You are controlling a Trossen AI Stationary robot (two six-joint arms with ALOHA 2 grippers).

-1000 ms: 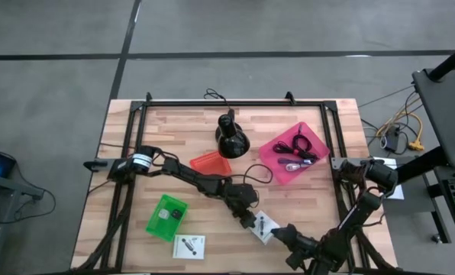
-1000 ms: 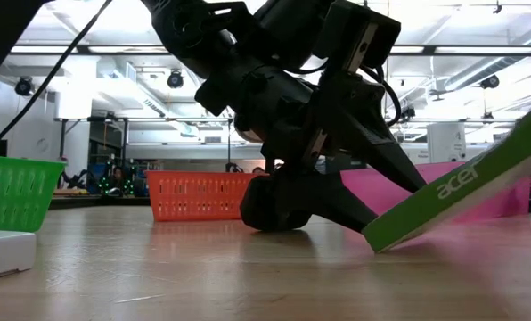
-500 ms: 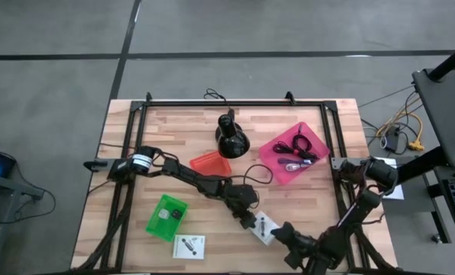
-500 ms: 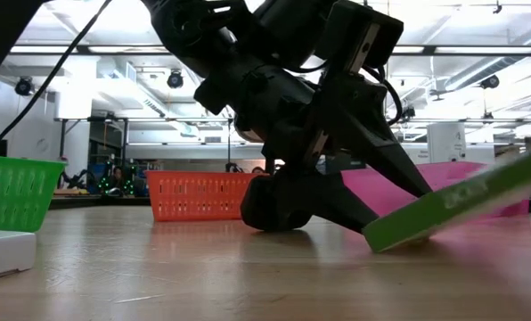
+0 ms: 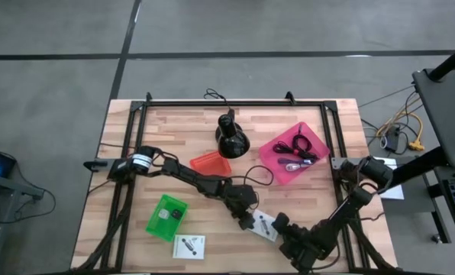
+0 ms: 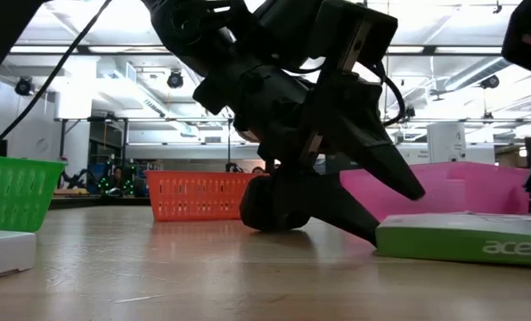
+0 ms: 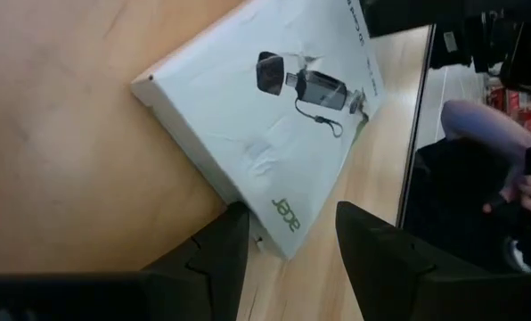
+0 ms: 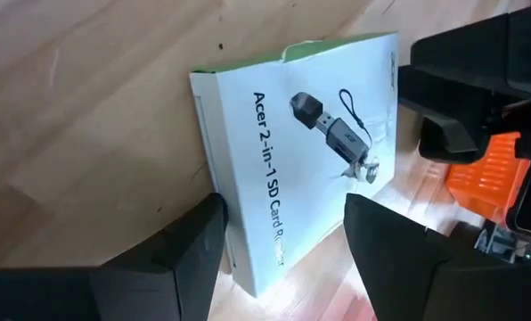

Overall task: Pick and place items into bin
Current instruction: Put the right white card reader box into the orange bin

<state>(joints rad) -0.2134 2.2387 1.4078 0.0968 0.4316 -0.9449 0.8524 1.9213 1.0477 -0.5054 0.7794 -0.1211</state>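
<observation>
We see that the flat white card box with a green edge and black card-reader print (image 5: 264,226) now lies flat on the pale wooden slat table (image 5: 304,206); half a second ago it was tilted, one edge raised off the wood. It sits near the table's front edge, between the two grippers. The left gripper (image 7: 288,241) has its fingers apart, straddling a corner of the box without clamping it. The right gripper (image 8: 279,241) is likewise spread, a finger on either side of the box edge, and has moved in closer than before. We judge the box has been dropped or released, so it must be grasped again before it reaches the pink plastic bin (image 5: 277,172), the orange mesh basket (image 5: 210,163) or the green mesh basket (image 5: 157,225)
</observation>
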